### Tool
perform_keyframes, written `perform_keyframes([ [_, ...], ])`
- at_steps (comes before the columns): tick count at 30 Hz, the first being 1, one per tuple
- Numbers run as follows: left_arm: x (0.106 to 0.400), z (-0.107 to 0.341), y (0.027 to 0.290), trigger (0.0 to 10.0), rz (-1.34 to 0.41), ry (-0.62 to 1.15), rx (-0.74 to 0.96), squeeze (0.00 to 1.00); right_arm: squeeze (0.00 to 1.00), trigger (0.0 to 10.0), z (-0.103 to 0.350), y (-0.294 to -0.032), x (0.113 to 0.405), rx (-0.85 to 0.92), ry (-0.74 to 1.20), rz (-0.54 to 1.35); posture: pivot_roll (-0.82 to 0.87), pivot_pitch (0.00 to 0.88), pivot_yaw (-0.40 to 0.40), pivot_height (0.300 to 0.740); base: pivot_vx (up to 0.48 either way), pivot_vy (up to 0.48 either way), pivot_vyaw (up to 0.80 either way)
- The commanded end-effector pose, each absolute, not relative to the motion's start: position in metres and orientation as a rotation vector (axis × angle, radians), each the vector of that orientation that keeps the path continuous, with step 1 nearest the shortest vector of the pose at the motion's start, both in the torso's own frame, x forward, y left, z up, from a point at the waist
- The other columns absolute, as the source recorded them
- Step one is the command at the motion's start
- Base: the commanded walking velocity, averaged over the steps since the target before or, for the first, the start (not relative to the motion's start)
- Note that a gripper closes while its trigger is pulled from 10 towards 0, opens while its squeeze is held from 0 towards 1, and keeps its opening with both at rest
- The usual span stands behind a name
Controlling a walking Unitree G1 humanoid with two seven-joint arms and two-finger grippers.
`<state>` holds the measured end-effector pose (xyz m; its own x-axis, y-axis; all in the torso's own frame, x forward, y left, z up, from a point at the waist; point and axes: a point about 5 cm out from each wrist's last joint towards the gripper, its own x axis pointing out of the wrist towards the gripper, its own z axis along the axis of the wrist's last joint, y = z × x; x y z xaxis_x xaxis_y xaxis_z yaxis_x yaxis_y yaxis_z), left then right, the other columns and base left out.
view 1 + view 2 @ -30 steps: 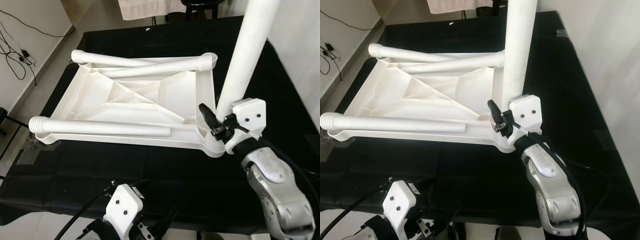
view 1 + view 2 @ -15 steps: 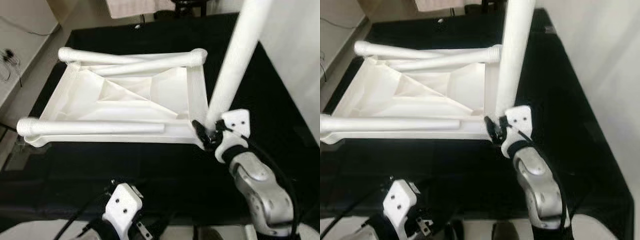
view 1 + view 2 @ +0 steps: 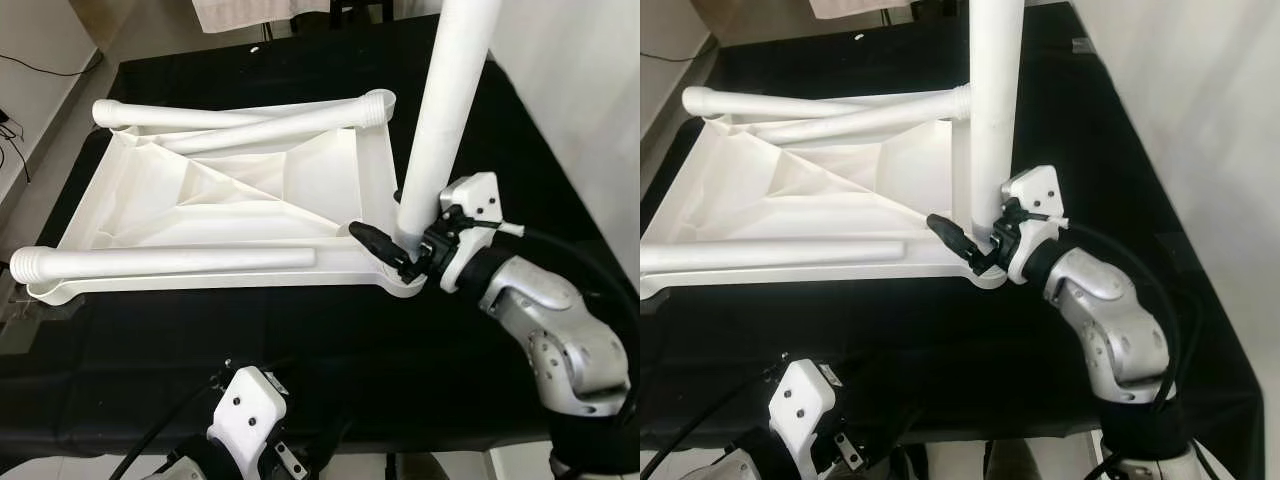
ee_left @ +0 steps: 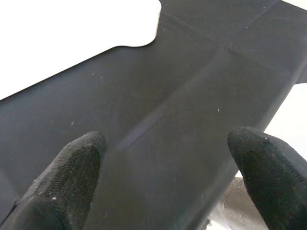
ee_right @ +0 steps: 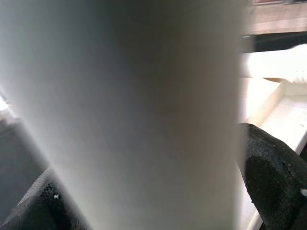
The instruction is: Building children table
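Note:
An upside-down white table top (image 3: 250, 195) lies on the black cloth (image 3: 300, 330). One white leg (image 3: 445, 110) stands nearly upright at its near right corner. My right gripper (image 3: 405, 245) is shut on that leg close to its base, one black finger (image 3: 375, 240) reaching across the corner; in the right wrist view the leg (image 5: 134, 96) sits between both pads (image 5: 268, 182). Another leg (image 3: 170, 262) lies along the front edge, and two legs (image 3: 250, 122) lie crossed along the far edge. My left gripper (image 4: 168, 172) hangs open low over the cloth.
The cloth-covered table ends at a light wall (image 3: 570, 90) on the right and a pale floor with cables (image 3: 20, 90) on the left. Bare black cloth (image 3: 150, 340) stretches between the table top and the near edge, where my left wrist housing (image 3: 245, 420) sits.
The camera has shifted. My right wrist has turned, so its visible finger now points left across the corner instead of up. The held leg stands at the same corner, a little straighter.

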<state>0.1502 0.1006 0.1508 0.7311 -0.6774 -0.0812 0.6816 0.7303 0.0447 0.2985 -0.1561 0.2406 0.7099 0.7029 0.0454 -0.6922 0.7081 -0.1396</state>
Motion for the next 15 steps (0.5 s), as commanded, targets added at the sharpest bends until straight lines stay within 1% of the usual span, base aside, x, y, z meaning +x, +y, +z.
perform_keyframes([
  [1, 0.149, 0.143, 0.101, 10.0, -0.741, 0.092, 0.080, 0.00, 0.00, 10.0, 0.241, -0.150, 0.299, -0.120, -0.105, 0.855, -0.03, 0.239, 0.077, 0.740, 0.000, 0.000, 0.00],
  [2, 0.149, 0.143, 0.101, 10.0, -0.741, 0.092, 0.080, 0.00, 0.00, 10.0, 0.241, -0.150, 0.299, -0.120, -0.105, 0.855, -0.03, 0.239, 0.077, 0.740, 0.000, 0.000, 0.00],
  [4, 0.150, 0.143, 0.101, 10.0, -0.741, 0.089, 0.080, 0.00, 0.00, 10.0, 0.244, -0.151, 0.304, -0.153, -0.090, 0.949, -0.03, 0.239, 0.068, 0.740, 0.000, 0.000, 0.00],
  [5, 0.150, 0.143, 0.100, 10.0, -0.741, 0.087, 0.080, 0.00, 0.00, 0.9, 0.245, -0.152, 0.306, -0.163, -0.076, 1.003, -0.03, 0.239, 0.065, 0.740, 0.000, 0.000, 0.00],
  [6, 0.150, 0.143, 0.100, 10.0, -0.741, 0.087, 0.080, 0.00, 0.00, 0.9, 0.245, -0.152, 0.306, -0.163, -0.076, 1.003, -0.03, 0.239, 0.065, 0.740, 0.000, 0.000, 0.00],
  [7, 0.150, 0.144, 0.100, 10.0, -0.741, 0.085, 0.080, 0.00, 0.00, 0.9, 0.245, -0.154, 0.307, -0.169, -0.067, 1.043, -0.03, 0.239, 0.065, 0.740, 0.000, 0.000, 0.00],
  [8, 0.150, 0.144, 0.100, 10.0, -0.742, 0.084, 0.080, 0.00, 0.00, 0.0, 0.245, -0.155, 0.308, -0.170, -0.061, 1.081, -0.02, 0.238, 0.063, 0.740, 0.000, 0.000, 0.00],
  [11, 0.150, 0.143, 0.099, 10.0, -0.744, 0.083, 0.080, 0.00, 0.00, 0.0, 0.246, -0.157, 0.310, -0.176, -0.058, 1.132, -0.02, 0.238, 0.063, 0.740, 0.000, 0.000, 0.00],
  [15, 0.150, 0.143, 0.099, 10.0, -0.744, 0.082, 0.080, 0.00, 0.00, 0.0, 0.247, -0.160, 0.310, -0.155, -0.055, 1.140, -0.02, 0.240, 0.063, 0.740, 0.000, 0.000, 0.00],
])
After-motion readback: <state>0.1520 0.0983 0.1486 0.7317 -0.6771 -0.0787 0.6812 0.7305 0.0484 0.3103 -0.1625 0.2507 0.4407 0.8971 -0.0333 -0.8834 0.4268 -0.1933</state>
